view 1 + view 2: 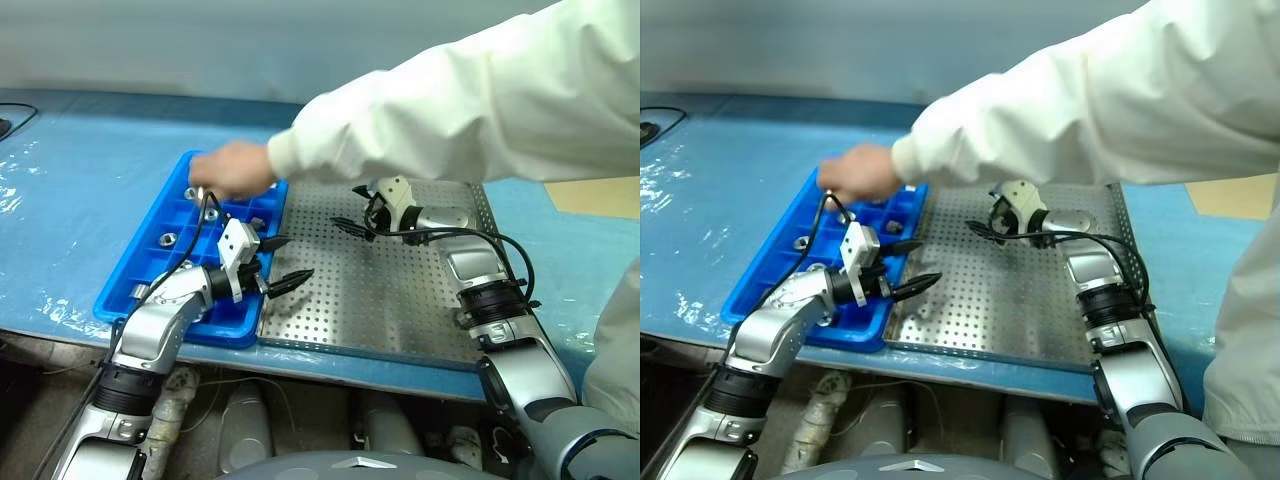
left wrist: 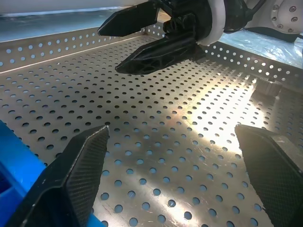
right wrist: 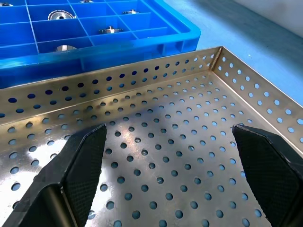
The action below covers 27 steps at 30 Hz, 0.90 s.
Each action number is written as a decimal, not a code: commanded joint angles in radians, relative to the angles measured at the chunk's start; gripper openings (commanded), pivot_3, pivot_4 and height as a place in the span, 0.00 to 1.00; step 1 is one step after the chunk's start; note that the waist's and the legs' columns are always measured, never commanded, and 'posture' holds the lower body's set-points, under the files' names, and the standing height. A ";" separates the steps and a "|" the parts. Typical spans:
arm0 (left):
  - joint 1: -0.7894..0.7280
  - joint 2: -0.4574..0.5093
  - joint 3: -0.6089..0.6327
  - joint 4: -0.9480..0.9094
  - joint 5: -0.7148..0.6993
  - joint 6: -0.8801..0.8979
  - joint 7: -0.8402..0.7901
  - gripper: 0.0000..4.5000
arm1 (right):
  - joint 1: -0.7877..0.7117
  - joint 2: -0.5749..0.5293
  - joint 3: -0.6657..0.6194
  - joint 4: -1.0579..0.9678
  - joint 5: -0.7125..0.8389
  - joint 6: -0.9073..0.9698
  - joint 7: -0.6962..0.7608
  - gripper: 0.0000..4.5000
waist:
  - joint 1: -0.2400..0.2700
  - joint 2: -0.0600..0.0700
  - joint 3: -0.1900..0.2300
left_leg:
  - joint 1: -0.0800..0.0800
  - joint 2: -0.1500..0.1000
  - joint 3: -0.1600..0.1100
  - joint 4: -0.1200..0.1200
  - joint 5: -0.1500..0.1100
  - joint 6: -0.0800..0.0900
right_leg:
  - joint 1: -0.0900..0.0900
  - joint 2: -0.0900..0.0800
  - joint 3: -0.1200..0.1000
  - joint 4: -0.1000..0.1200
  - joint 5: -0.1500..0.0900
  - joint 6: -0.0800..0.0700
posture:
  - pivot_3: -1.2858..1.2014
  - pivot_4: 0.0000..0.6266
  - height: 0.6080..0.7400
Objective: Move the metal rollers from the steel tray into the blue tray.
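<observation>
The small shiny silver metal rollers [image 3: 60, 15] sit in cells of the bright blue gridded plastic tray [image 1: 140, 262], at the bench's left. They look dense, rigid and slick; best pinched across the round sides. The left gripper [image 1: 283, 264] hovers over the perforated steel tray [image 1: 400, 310], wide open, empty. The right gripper [image 1: 352, 228] hangs near its far edge, likewise open, beneath a person's sleeve [image 1: 470, 110].

We are looking at a counter [image 1: 80, 180] covered in glossy blue sheeting, catching soft glare; behind it a pale grey wall [image 1: 200, 40] is running across.
</observation>
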 commanded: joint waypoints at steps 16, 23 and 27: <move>-0.059 -0.033 -0.029 0.058 0.041 -0.025 -0.029 1.00 | 0.012 -0.059 -0.046 -0.046 0.026 0.001 -0.047 1.00 | -0.002 0.000 0.000 | 0.000 0.000 0.003 0.000 0.000 0.000 | 0.001 -0.002 0.000 0.000 0.000 0.000 | 0.44 0.24 1.00; -0.111 -0.051 -0.049 0.100 0.046 -0.028 -0.061 1.00 | 0.063 -0.095 -0.097 -0.126 0.063 0.078 -0.065 1.00 | -0.012 0.000 0.000 | 0.000 0.000 0.004 0.001 -0.001 0.001 | 0.001 -0.002 0.002 -0.001 0.000 0.000 | 0.41 0.24 1.00; -0.136 -0.061 -0.063 0.131 0.049 -0.034 -0.083 1.00 | 0.135 -0.150 -0.132 -0.213 0.098 0.159 -0.047 1.00 | -0.017 0.000 0.000 | 0.000 0.001 0.005 0.000 -0.002 0.003 | 0.001 -0.001 0.004 -0.003 0.000 0.000 | 0.39 0.24 1.00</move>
